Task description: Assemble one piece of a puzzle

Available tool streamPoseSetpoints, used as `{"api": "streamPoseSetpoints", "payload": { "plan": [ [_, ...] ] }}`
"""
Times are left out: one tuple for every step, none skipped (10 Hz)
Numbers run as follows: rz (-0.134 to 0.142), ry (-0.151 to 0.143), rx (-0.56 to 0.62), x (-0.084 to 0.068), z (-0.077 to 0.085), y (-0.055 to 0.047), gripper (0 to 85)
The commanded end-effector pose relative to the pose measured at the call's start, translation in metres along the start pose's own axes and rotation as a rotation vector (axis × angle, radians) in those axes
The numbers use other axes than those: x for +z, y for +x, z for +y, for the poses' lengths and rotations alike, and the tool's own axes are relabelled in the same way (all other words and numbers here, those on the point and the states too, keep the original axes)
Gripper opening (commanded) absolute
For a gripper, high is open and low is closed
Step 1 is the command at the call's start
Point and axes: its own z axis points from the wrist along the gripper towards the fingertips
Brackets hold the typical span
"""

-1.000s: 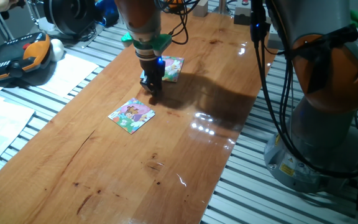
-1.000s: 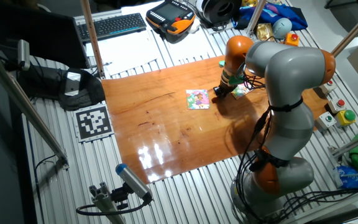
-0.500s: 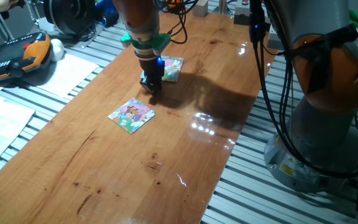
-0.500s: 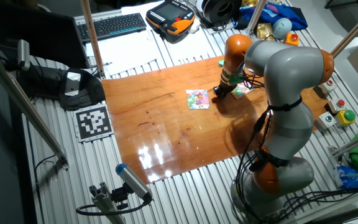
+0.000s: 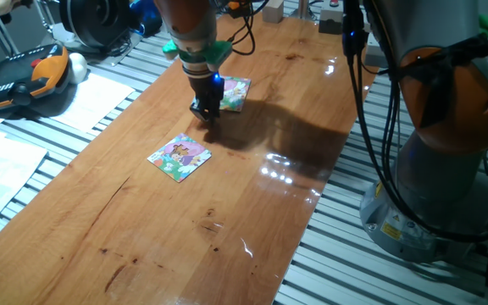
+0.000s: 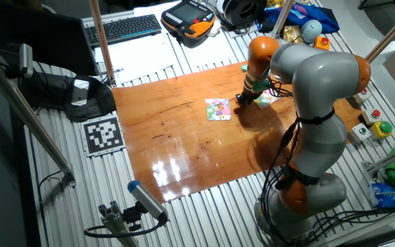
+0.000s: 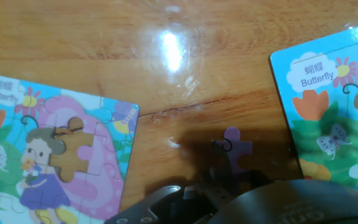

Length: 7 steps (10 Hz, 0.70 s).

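Observation:
The puzzle [image 5: 180, 157] is a small square board lying flat on the wooden table, also seen at puzzle [image 6: 218, 109]. In the hand view the puzzle [image 7: 55, 155] shows a piece-shaped hole with bare wood in its pink area. The piece [image 7: 236, 149], tiny and purple, sits at the tips of my gripper [image 7: 225, 180], over bare wood between the two boards, with a shadow beneath it. My gripper [image 5: 207, 113] points straight down just beyond the puzzle, also seen at gripper [image 6: 242, 100]. Its jaws look shut on the piece.
A second square board [image 7: 334, 106] marked "Butterfly" lies right of the piece, also seen at board [image 5: 232, 92]. The table edge [image 5: 312, 212] runs near the robot base [image 5: 447, 169]. An orange pendant [image 5: 24, 76] and papers [image 5: 91, 97] lie off the table's left side.
My gripper has risen slightly off the table. The two boards have not moved.

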Motion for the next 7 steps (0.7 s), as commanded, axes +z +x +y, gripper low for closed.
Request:
{"api": "streamPoseSetpoints", "payload": {
  "plan": [
    [-0.001,-0.005,0.009,-0.002,0.003,0.0,0.0],
    [0.001,-0.002,0.02,-0.006,0.008,0.001,0.0],
    [0.003,-0.006,0.044,-0.01,0.011,0.001,0.0],
    [0.002,-0.001,0.066,-0.015,0.018,0.002,0.0],
    [-0.001,0.009,0.084,-0.016,0.025,0.003,0.0],
    [-0.01,0.016,0.109,-0.016,0.034,0.005,0.0],
    [-0.016,0.018,0.134,-0.015,0.041,0.007,0.0]
  ]
}}
